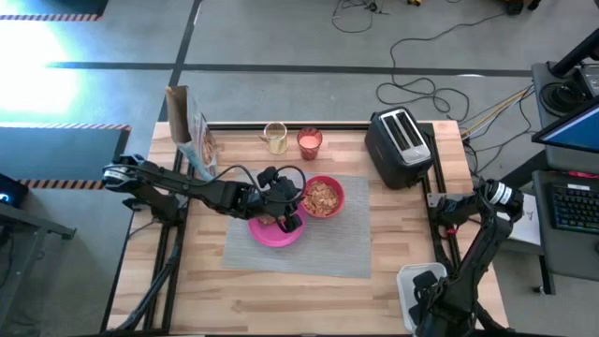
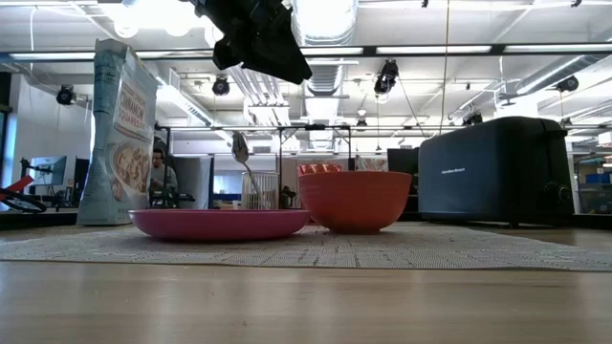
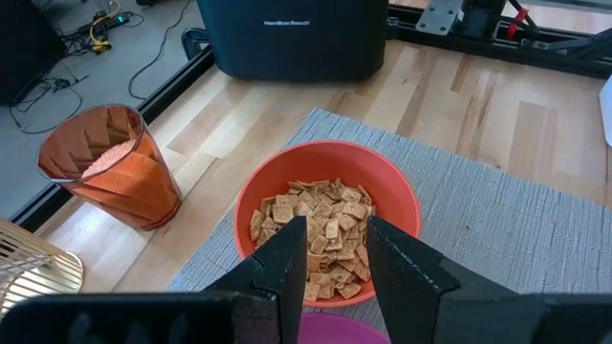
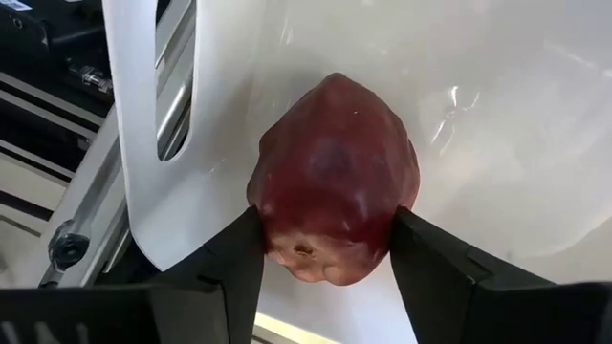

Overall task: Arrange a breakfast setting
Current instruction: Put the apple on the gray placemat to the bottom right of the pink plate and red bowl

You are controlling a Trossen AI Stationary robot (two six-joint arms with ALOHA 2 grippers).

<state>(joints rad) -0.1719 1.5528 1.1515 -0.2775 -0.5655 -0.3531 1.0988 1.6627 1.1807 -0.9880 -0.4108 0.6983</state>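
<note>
Two pincers are working at once. The left gripper [image 1: 292,217] is hanging above the grey woven placemat [image 1: 346,253], over the far edge of the round pink plate [image 1: 267,234], with its fingers [image 3: 287,263] standing only narrowly apart. The left wrist view is showing nothing between them, while in the low view a metal spoon [image 2: 241,153] is standing upright below the arm, bowl end up; the pincer is not gripping it. Just ahead of this pincer the red bowl [image 3: 330,225] is sitting on the placemat, touching the plate and filled with square cereal pieces. Farther ahead and to one side the glass of orange drink [image 3: 115,167] is standing on the bare wood, with the gold wire utensil holder beside it. Beyond the bowl the black toaster [image 3: 292,38] is standing at the table's far edge. A cereal box [image 1: 192,140] is standing upright well behind this arm.

The right gripper [image 4: 330,248] is reaching down into a white bin [image 4: 497,124] on the table, near its corner. Its fingers [image 4: 239,253] are touching both sides of the dark red apple [image 4: 335,182], a rounded lump lying on the bin's floor.
</note>
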